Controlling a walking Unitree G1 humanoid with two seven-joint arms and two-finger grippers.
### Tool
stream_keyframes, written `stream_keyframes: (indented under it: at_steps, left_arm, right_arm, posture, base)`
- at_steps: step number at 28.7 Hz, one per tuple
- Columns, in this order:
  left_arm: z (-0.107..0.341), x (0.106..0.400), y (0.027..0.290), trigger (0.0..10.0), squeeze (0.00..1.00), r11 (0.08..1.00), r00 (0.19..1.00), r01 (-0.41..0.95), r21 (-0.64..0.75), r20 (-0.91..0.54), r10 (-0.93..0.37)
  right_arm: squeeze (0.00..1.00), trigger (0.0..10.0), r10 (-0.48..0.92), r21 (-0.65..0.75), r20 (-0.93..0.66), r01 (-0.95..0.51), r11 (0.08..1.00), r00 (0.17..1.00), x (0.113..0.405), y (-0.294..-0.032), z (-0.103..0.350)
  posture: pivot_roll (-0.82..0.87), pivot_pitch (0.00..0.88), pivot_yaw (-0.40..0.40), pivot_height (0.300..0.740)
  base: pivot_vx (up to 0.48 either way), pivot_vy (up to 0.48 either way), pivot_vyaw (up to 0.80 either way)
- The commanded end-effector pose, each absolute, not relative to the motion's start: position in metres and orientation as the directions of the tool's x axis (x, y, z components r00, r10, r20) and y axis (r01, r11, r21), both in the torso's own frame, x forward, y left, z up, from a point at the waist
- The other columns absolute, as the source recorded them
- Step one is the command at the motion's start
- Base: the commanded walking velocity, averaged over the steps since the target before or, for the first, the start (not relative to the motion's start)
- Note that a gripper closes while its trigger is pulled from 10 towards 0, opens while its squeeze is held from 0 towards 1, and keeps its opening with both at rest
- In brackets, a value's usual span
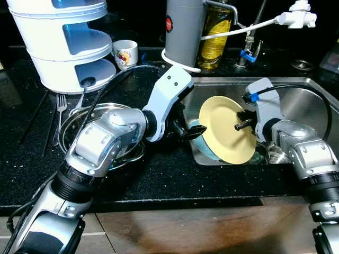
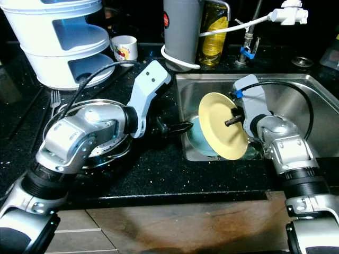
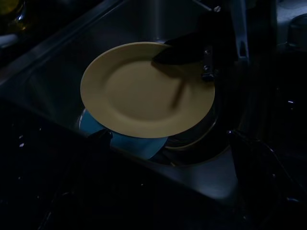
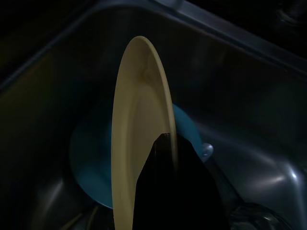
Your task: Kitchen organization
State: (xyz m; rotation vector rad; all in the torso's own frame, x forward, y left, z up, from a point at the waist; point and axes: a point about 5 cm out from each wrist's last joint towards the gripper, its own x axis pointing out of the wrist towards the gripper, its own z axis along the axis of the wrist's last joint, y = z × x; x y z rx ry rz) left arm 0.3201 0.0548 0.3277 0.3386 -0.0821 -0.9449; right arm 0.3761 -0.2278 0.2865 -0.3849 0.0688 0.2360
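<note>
We are holding the round pale-yellow plate (image 1: 226, 129) on edge at frame centre, above the steel sink (image 1: 302, 100), our right gripper (image 1: 244, 123) pinching its rim. Likely rigid, smooth, breakable: rim-holding suits it. Our left gripper (image 1: 192, 131) is waiting nearby, fingers apparently parted.

A round pale yellow plate (image 1: 226, 129) is standing tilted nearly on edge over the left part of the steel sink (image 1: 312, 106), near the sink's left wall, its face turning toward the counter side. The right gripper (image 1: 244, 120) is pinching its rim, one black finger crossing the plate's face. Beneath and behind it a blue plate (image 3: 129, 139) is lying low in the basin, partly covered by the yellow one, among other dishes too dim to identify.
</note>
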Motion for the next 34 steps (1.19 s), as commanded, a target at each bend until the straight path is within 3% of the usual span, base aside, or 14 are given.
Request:
stream_keyframes:
  at_steps: [1,2,3,4,5,6,7,19,22,25,26,27,28,34]
  left_arm:
    - [0.329,0.321,0.056,10.0,0.0,0.545,0.59,0.783,0.301,-0.081,-0.803]
    - [0.33,0.322,0.056,10.0,0.0,0.548,0.592,0.782,0.297,-0.077,-0.802]
    - [0.332,0.322,0.057,10.0,0.0,0.556,0.598,0.776,0.296,-0.069,-0.798]
    - [0.333,0.323,0.058,10.0,0.0,0.561,0.603,0.772,0.297,-0.065,-0.795]
    - [0.336,0.323,0.059,10.0,0.0,0.571,0.609,0.768,0.291,-0.056,-0.791]
    - [0.336,0.323,0.059,10.0,0.0,0.571,0.609,0.768,0.291,-0.056,-0.791]
    - [0.342,0.323,0.063,10.0,0.0,0.593,0.623,0.756,0.279,-0.029,-0.781]
    - [0.401,0.319,0.125,10.0,0.0,0.775,0.754,0.603,0.19,0.182,-0.631]
    - [0.407,0.316,0.152,10.0,0.0,0.823,0.795,0.538,0.183,0.212,-0.568]
    - [0.404,0.308,0.178,10.0,0.0,0.846,0.828,0.499,0.189,0.185,-0.53]
    - [0.401,0.302,0.186,10.0,0.0,0.835,0.825,0.506,0.215,0.159,-0.542]
    - [0.401,0.302,0.186,10.0,0.0,0.835,0.825,0.506,0.215,0.159,-0.542]
    - [0.395,0.288,0.197,10.0,0.0,0.803,0.81,0.536,0.261,0.108,-0.576]
    - [0.4,0.268,0.213,10.0,0.0,0.773,0.786,0.561,0.296,0.102,-0.61]
  right_arm:
    - [0.83,10.0,0.215,-0.358,-0.137,-0.251,0.899,0.967,0.376,-0.228,0.282]
    - [0.98,10.0,0.215,-0.357,-0.138,-0.251,0.9,0.967,0.376,-0.228,0.282]
    - [1.0,10.0,0.214,-0.357,-0.135,-0.249,0.9,0.967,0.377,-0.228,0.283]
    - [1.0,10.0,0.208,-0.359,-0.126,-0.24,0.902,0.97,0.377,-0.227,0.284]
    - [0.85,10.0,0.198,-0.357,-0.11,-0.225,0.907,0.974,0.378,-0.228,0.287]
    - [0.85,10.0,0.198,-0.357,-0.11,-0.225,0.907,0.974,0.378,-0.228,0.287]
    - [0.0,10.0,0.184,-0.349,-0.076,-0.199,0.916,0.98,0.379,-0.228,0.292]
    - [0.0,10.0,0.164,-0.146,0.321,-0.122,0.982,0.933,0.381,-0.212,0.355]
    - [0.0,10.0,0.257,-0.01,0.347,-0.27,0.963,0.902,0.381,-0.193,0.361]
    - [0.0,10.0,0.47,0.112,0.29,-0.517,0.849,0.834,0.379,-0.152,0.352]
    - [0.2,10.0,0.546,0.141,0.245,-0.586,0.798,0.801,0.377,-0.136,0.344]
    - [0.2,10.0,0.546,0.141,0.245,-0.586,0.798,0.801,0.377,-0.136,0.344]
    - [1.0,10.0,0.638,0.163,0.165,-0.659,0.734,0.752,0.374,-0.11,0.329]
    - [1.0,10.0,0.761,0.249,0.119,-0.761,0.599,0.637,0.367,-0.079,0.317]
  posture:
    - [0.05,0.191,-0.018,0.74]
    - [0.05,0.193,-0.02,0.74]
    - [0.05,0.193,-0.02,0.74]
    - [0.05,0.193,-0.02,0.74]
    - [0.05,0.193,-0.02,0.74]
    - [0.05,0.193,-0.02,0.74]
    - [0.05,0.193,-0.02,0.74]
    - [0.05,0.195,-0.028,0.74]
    - [0.05,0.195,-0.04,0.74]
    - [0.05,0.195,-0.04,0.74]
    - [0.05,0.195,-0.047,0.74]
    - [0.05,0.195,-0.047,0.74]
    - [0.05,0.195,-0.047,0.74]
    - [0.06,0.204,-0.056,0.74]
  base:
    - [0.0,0.0,0.0]
    - [0.0,0.0,0.0]
    - [0.0,0.0,0.0]
    - [0.0,0.0,0.0]
    - [0.0,0.0,0.0]
    - [0.0,0.0,0.0]
    - [0.0,0.0,0.0]
    - [0.0,0.0,0.0]
    - [0.0,0.0,0.0]
    - [0.0,0.0,0.0]
    - [0.0,0.0,0.0]
    - [0.0,0.0,0.0]
    - [0.0,0.0,0.0]
    - [0.0,0.0,0.0]
